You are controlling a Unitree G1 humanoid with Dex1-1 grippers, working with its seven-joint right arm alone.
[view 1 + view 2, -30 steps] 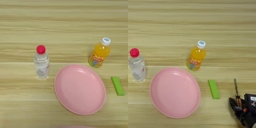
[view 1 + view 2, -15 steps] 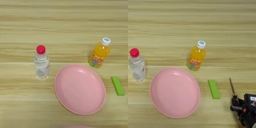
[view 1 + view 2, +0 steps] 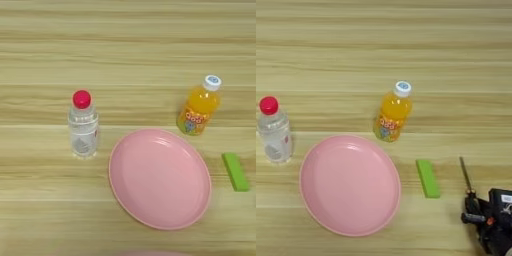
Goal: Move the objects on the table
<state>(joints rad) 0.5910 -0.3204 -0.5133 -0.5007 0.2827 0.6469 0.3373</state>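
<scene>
Leftmost on the light wooden surface [image 3: 406, 45], with its long tan and pale-yellow grain stripes, stands a clear plastic bottle [image 3: 83, 131] with a red cap, upright. Just right of it lies a round pink plate [image 3: 159, 179], smooth and shallow, with nothing on it. Behind the plate's right rim stands an orange juice bottle [image 3: 392, 113] with a white cap and a colourful label whose writing is too small to read. Right of the plate, apart from it, a small flat bright-green block [image 3: 427, 178] lies on the wood, its long side running roughly front to back. Further right, the screwdriver [image 3: 466, 176] shows its thin metal shaft pointing away from the robot, its handle end reaching into the black hand [image 3: 482, 220] at the lower right corner. Whether the hand's fingers are pinching the handle or merely beside it, I cannot tell.
</scene>
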